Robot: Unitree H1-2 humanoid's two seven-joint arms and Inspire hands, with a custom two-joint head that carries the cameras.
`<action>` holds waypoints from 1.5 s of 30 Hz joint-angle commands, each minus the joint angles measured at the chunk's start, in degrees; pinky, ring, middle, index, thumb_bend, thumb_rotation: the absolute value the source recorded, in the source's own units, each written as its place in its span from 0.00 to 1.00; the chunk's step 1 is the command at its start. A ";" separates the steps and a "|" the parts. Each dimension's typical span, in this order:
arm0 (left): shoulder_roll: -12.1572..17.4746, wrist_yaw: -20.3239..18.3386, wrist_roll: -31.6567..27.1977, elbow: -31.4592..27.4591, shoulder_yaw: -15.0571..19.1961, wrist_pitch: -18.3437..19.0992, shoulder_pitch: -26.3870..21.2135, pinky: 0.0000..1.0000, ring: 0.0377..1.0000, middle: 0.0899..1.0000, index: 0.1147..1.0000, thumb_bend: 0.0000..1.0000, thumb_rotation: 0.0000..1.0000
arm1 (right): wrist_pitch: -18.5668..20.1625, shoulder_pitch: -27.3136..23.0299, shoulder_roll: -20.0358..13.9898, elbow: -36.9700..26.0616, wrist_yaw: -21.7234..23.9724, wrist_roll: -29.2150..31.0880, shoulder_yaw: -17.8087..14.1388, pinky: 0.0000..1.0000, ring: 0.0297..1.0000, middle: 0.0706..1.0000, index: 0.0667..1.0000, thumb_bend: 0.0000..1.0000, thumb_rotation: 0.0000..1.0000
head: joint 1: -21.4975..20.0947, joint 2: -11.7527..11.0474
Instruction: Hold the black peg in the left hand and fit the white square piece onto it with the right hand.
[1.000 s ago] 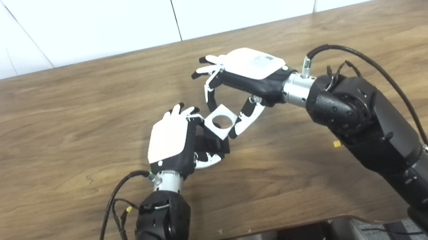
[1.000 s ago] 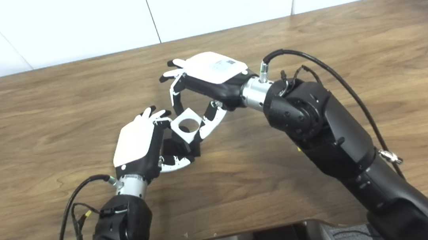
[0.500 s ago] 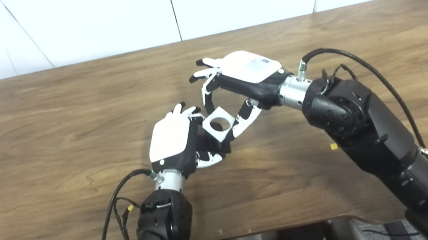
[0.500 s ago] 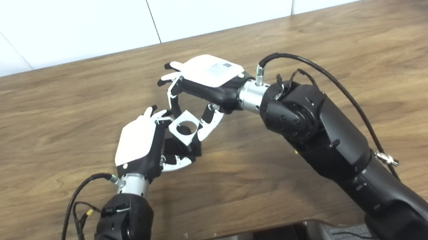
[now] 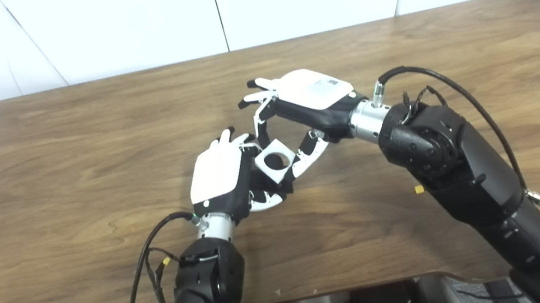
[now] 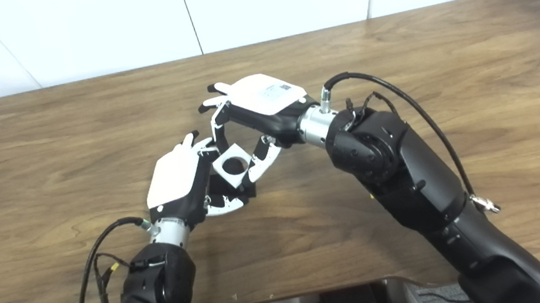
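Over the last second the right hand has carried the white square piece only slightly down and toward the left hand, and the plate still sits against the left fingers. The right arm has followed it leftward. The left hand has hardly shifted.

The right hand pinches the white square piece between a curled finger on its far edge and the thumb on its near edge, with the remaining fingers spread and idle. The piece is tilted, its round hole facing up and toward the cameras. The left hand is curled shut around the black peg, which shows only as a dark mass below the plate, mostly hidden by the fingers and the piece. Both hands hover just above the wooden tabletop.

The step in hand looks like lining up the hole with the peg's end before pushing on. Whether the tip has entered the hole cannot be told from either view. To do it well, the right hand should level the plate square to the peg's axis, since a tilted plate will likely jam at the rim. The left hand should stay rigid. A light pinch risks the plate pivoting on contact.
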 commanded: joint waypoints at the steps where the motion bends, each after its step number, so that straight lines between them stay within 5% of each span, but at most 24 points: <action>1: -0.03 -2.80 1.05 1.60 -1.53 -0.35 -0.01 0.95 0.99 0.86 0.42 0.52 0.08 | -1.58 -1.62 0.45 -0.08 -1.46 -0.09 -0.30 0.95 1.00 0.90 0.45 0.53 0.15 | 0.14 -0.06; 18: -1.99 -0.43 -0.78 2.10 -1.81 -1.01 0.01 0.98 0.98 0.84 0.42 0.52 0.08 | -1.17 -1.82 -0.05 0.72 -0.67 -0.27 -0.07 0.95 1.00 0.90 0.45 0.53 0.15 | 0.50 -0.22; 45: -2.76 -3.43 1.28 -1.47 -3.25 -0.36 1.80 0.96 0.98 0.85 0.42 0.52 0.08 | -3.65 -3.75 -1.46 2.44 0.63 0.67 0.65 0.95 1.00 0.90 0.45 0.53 0.15 | 0.79 0.19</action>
